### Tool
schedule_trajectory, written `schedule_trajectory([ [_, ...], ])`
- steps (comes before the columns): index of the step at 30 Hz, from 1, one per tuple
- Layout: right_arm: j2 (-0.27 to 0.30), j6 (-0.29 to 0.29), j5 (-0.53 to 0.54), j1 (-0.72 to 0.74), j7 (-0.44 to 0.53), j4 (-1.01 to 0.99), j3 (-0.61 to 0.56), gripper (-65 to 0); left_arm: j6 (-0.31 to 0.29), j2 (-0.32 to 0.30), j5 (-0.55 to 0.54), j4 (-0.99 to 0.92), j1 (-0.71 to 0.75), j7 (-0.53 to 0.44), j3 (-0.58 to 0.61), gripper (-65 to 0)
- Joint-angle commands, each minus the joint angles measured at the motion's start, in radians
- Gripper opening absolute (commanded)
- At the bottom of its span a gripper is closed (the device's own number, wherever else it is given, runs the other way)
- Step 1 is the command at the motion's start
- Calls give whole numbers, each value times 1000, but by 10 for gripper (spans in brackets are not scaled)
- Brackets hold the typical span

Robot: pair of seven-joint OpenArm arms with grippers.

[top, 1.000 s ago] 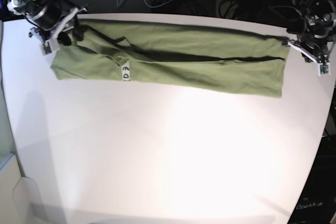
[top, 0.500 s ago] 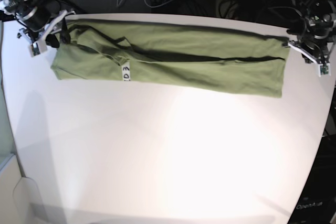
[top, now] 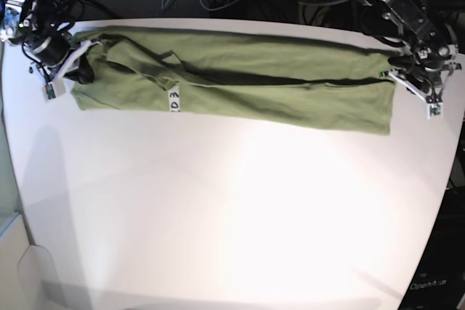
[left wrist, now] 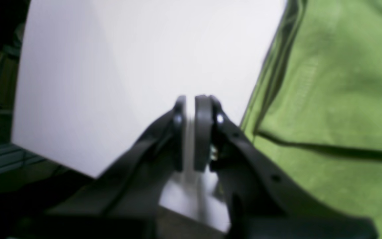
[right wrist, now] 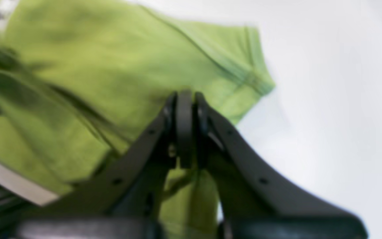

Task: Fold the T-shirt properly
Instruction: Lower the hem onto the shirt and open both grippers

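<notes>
While the base view takes in the whole scene, it shows the T-shirt (top: 240, 81) lying as a long, narrow band across the far side of the white table (top: 232, 208), a small pale tag (top: 174, 101) on its near face. The right gripper (top: 62, 70) sits at one end of the band, the left gripper (top: 421, 85) at the other, just beside the cloth edge; jaw detail is too small to read here.

From the left wrist view, the left gripper (left wrist: 191, 132) is nearly clenched with only bare table showing in the thin slit, and the T-shirt (left wrist: 327, 99) lies off to one side, ungrasped.

From the right wrist view, the right gripper (right wrist: 185, 129) is clenched over the T-shirt (right wrist: 95, 76), near a hemmed corner; blur hides whether any fabric is caught between the jaws.

As I judge it, the risk is an uneven lift: if only one end is truly pinched, the band could twist or drag and spoil the fold.
</notes>
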Motion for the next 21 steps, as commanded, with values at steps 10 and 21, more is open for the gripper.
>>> schedule_trajectory([
  [10, 10, 20, -74, 51, 28, -72, -54, -646, 5, 23, -8, 111, -22, 4, 2, -608],
  [21, -31, 20, -185, 71, 28, -74, -53, -647, 5, 14, -64, 141, -81, 205, 3, -355],
])
